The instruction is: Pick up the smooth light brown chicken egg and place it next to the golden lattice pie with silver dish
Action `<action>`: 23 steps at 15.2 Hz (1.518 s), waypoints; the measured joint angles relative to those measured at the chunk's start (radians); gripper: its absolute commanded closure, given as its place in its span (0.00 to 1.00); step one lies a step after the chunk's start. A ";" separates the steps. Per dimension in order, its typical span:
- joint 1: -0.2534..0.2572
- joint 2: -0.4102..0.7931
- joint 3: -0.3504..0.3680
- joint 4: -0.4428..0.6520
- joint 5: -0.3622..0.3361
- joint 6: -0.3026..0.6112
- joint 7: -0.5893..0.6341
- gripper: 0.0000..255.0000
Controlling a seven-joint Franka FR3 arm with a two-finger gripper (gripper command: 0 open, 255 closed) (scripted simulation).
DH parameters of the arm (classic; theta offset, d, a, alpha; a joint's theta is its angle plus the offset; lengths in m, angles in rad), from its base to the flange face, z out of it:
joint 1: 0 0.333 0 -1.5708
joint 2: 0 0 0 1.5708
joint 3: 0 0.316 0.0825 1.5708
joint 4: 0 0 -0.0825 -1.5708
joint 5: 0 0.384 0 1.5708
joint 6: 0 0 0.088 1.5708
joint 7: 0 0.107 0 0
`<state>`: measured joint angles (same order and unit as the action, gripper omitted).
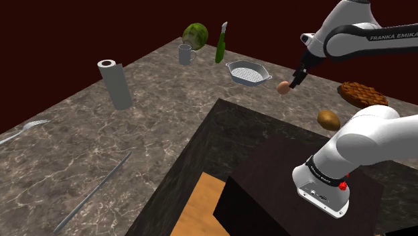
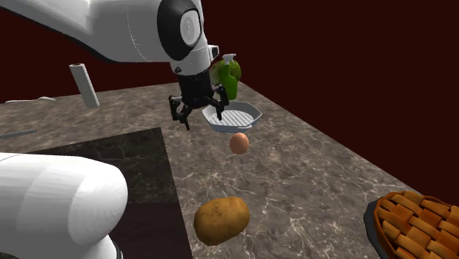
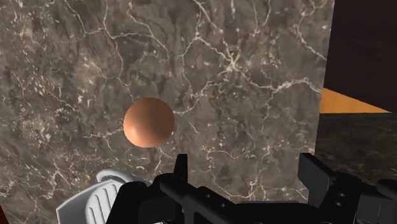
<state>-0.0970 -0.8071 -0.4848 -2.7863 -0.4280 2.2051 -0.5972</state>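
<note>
A smooth light brown egg [image 1: 284,86] [image 2: 239,143] [image 3: 149,122] lies on the marble countertop [image 1: 167,100]. My black gripper [image 1: 297,80] [image 2: 204,121] [image 3: 247,172] hangs open above the counter, close to the egg but off to one side; the egg is not between the fingers [image 3: 181,167]. The lattice pie [image 1: 362,94] [image 2: 415,224] sits near the counter's edge, at the shoulder view's right, well apart from the egg. Nothing is held.
A potato [image 1: 328,119] [image 2: 221,219] lies between egg and pie. A ribbed white dish [image 1: 248,72] [image 2: 234,116] stands just beyond the egg. Farther off are a green bottle [image 1: 221,43], a mug [image 1: 186,54], a paper roll [image 1: 116,84] and a fork [image 1: 23,129].
</note>
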 measured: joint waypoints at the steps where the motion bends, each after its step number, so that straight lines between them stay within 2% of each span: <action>1: 0.001 0.030 -0.036 -0.001 -0.021 0.049 -0.037 0.00; 6: 0.054 0.210 -0.230 0.025 -0.081 0.299 -0.222 0.00; 10: 0.154 0.344 -0.377 0.066 -0.056 0.457 -0.359 0.00; 17: 0.274 0.480 -0.504 0.073 0.018 0.599 -0.429 0.00; 23: 0.293 0.499 -0.523 0.073 0.032 0.618 -0.439 0.00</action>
<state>0.1961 -0.3082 -1.0075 -2.7132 -0.3962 2.8229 -1.0363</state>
